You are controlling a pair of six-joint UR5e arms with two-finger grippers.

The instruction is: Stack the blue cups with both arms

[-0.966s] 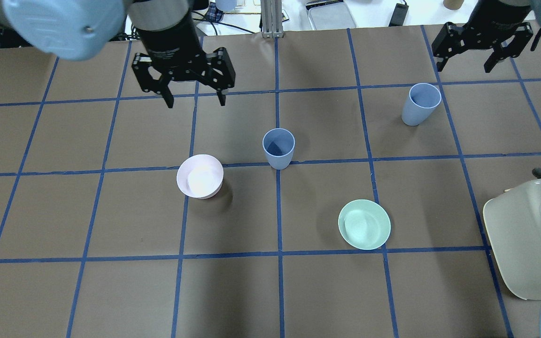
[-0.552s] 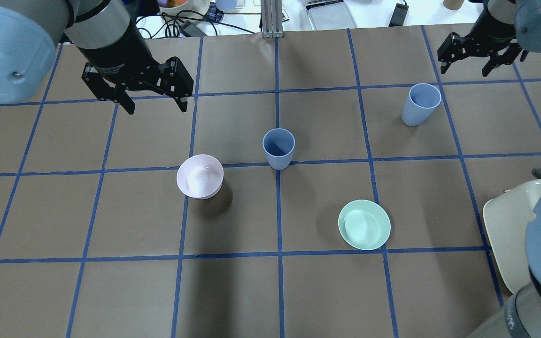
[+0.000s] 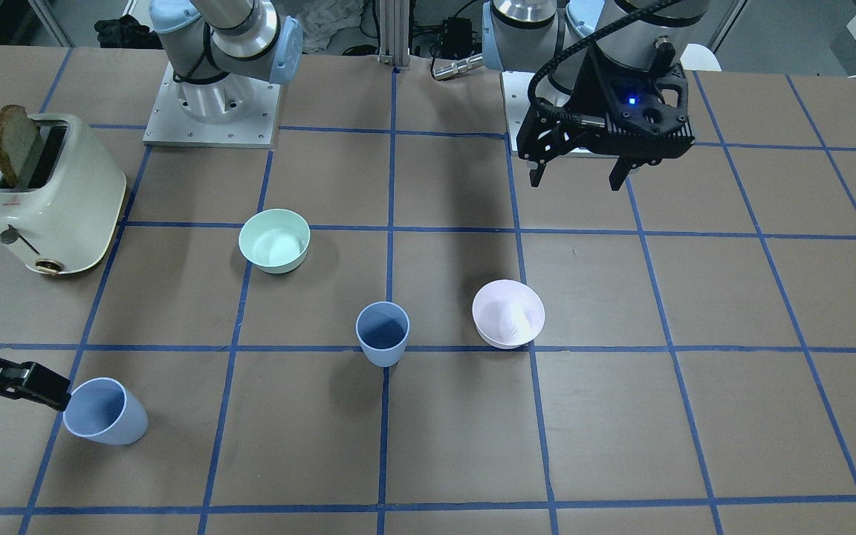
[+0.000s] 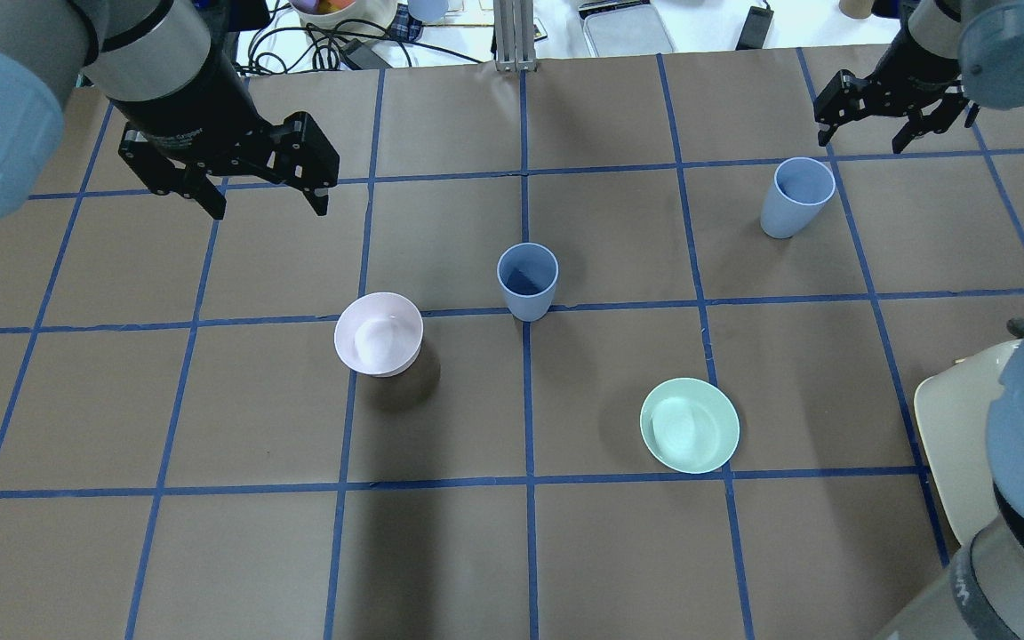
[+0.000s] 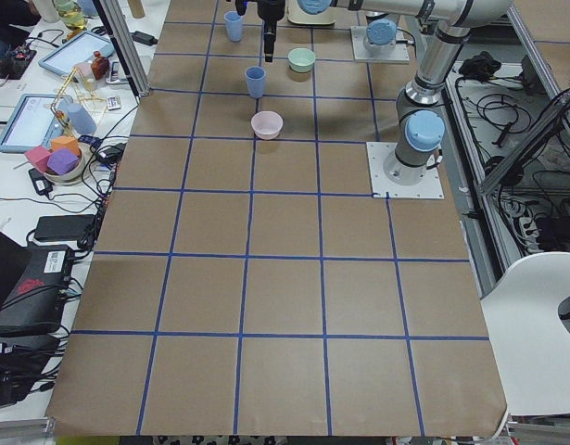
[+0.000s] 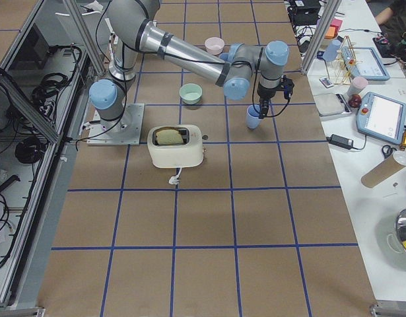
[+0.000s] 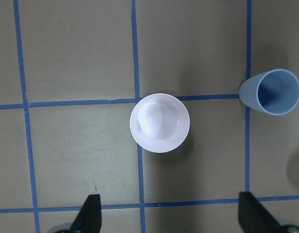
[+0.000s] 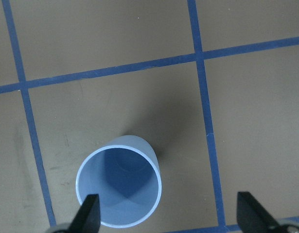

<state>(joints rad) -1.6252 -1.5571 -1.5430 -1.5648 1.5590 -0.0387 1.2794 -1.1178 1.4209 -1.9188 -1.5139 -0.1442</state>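
Two pale blue cups stand upright on the brown table. One cup [image 4: 527,283] is at the centre, also in the front view [image 3: 382,333] and at the right edge of the left wrist view [image 7: 275,91]. The other cup [image 4: 795,197] is far right, but at the left in the front view [image 3: 105,411], and also seen in the right wrist view [image 8: 119,182]. My left gripper [image 4: 268,209] hangs open and empty above the table, left of the central cup. My right gripper [image 4: 863,142] is open and empty, just beyond the far right cup and above it.
A pale pink bowl [image 4: 379,333] sits left of the central cup, below my left gripper's camera [image 7: 160,122]. A mint green bowl [image 4: 689,425] sits nearer, to the right. A cream toaster [image 3: 49,197] with toast stands at the table's right edge.
My left gripper has swung left, away from the central cup, and stays open. My right gripper has shifted slightly left, closer to the far right cup. Cups and bowls have not moved.
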